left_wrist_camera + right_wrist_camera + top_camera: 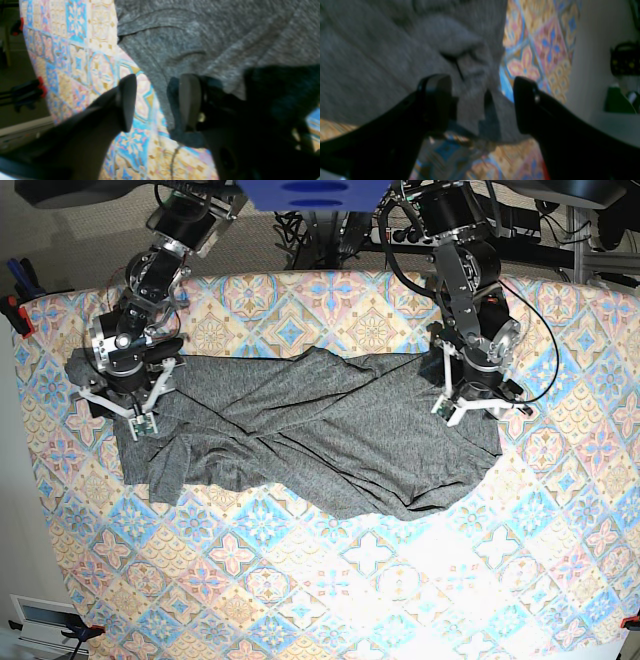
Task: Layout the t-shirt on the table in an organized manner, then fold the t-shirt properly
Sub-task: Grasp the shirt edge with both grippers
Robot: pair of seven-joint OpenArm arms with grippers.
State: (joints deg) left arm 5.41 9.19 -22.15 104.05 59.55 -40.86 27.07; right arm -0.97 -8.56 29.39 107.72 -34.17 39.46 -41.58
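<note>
While both grippers are standing with jaws apart, the left gripper (156, 102) and the right gripper (482, 103) are straddling opposite edges of the t-shirt (300, 435), gripping nothing, as it is lying crumpled across the table (330, 590).

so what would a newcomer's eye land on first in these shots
The dark-grey t-shirt sprawled wrinkled across the middle of the pastel tile-patterned table. Then the two black arms at its ends: the left gripper and the right gripper, both with jaws apart over the shirt's edges.
</note>
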